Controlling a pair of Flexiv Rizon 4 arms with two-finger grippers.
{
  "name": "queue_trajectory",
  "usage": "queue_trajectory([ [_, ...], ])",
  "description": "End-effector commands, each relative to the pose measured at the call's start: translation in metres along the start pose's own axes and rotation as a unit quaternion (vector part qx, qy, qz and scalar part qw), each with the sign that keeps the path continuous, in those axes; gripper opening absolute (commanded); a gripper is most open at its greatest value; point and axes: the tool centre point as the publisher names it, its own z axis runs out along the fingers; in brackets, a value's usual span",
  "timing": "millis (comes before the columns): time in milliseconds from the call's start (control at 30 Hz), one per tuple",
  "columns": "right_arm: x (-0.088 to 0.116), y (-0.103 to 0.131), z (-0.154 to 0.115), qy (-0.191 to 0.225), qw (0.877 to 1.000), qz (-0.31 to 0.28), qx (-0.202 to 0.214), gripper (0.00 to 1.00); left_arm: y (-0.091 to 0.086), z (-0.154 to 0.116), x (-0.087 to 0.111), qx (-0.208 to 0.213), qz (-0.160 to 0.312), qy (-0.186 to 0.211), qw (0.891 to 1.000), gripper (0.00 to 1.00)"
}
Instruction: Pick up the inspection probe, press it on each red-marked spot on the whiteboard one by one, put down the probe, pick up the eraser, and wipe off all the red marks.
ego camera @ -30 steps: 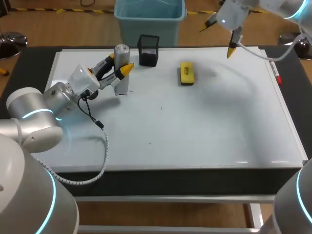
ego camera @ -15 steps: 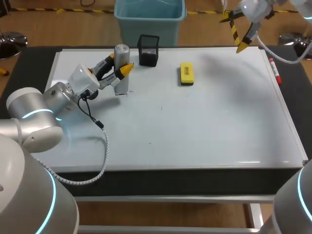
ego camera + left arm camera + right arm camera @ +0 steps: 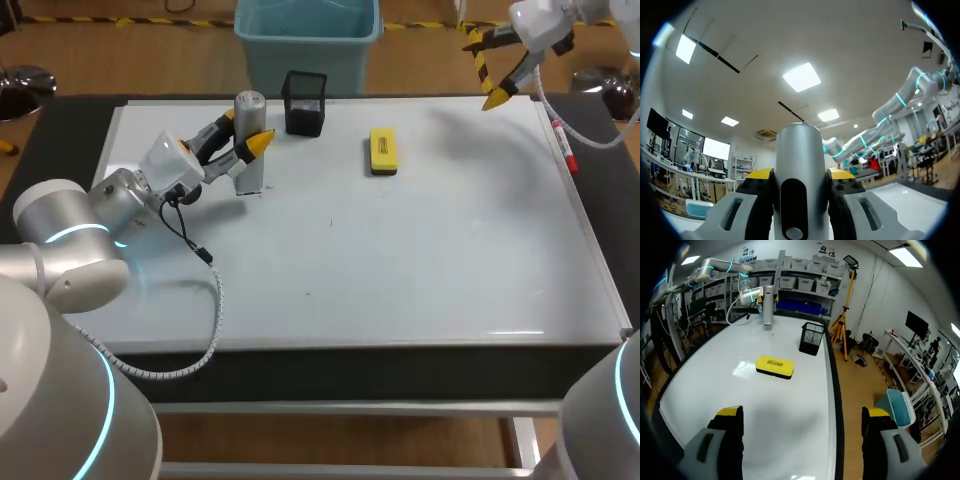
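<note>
Black mesh holder [image 3: 305, 103] between probe [image 3: 250, 173] and yellow eraser [image 3: 383, 151]

Overhead and right wrist views share the whiteboard [image 3: 400, 260].

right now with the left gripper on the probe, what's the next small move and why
Probably keep the left gripper closed and lift the probe away: it stands upright on the whiteboard, where I can make out no red marks, and the eraser lies free. The right gripper is open, up by the far corner.
</note>
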Motion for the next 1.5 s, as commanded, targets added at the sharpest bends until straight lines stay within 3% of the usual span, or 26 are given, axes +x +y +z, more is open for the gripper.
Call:
queue_trajectory([
  [33, -0.004, -0.001, -0.001, 0.006, 1.0, 0.0, 0.0, 1.0, -0.001, 0.0, 0.0, 0.0, 0.0, 0.0, 1.0, 0.0],
  [267, -0.004, -0.001, -0.001, 0.006, 1.0, 0.0, 0.0, 1.0, -0.001, 0.0, 0.0, 0.0, 0.0, 0.0, 1.0, 0.0],
  [367, -0.004, -0.001, -0.001, 0.006, 1.0, 0.0, 0.0, 1.0, 0.008, 0.008, 0.003, 0.005, -0.004, 0.004, 1.0, 0.0],
  [567, -0.004, -0.001, -0.001, 0.006, 1.0, 0.0, 0.0, 1.0, 0.002, 0.022, -0.031, 0.054, -0.012, 0.031, 0.998, 0.0],
  [800, -0.004, -0.001, -0.001, 0.006, 1.0, 0.0, 0.0, 1.0, -0.013, 0.044, -0.075, 0.059, -0.02, 0.091, 0.994, 0.0],
  [1067, -0.004, -0.001, -0.001, 0.006, 1.0, 0.0, 0.0, 1.0, -0.037, 0.072, -0.115, 0.072, -0.017, 0.127, 0.989, 0.0],
  [1233, -0.004, -0.001, -0.001, 0.006, 1.0, 0.0, 0.0, 1.0, -0.042, 0.095, -0.129, 0.09, -0.018, 0.149, 0.985, 0.0],
  [1500, -0.004, -0.001, -0.001, 0.006, 1.0, 0.0, 0.0, 1.0, -0.035, 0.133, -0.14, 0.111, -0.044, 0.186, 0.975, 0.0],
])
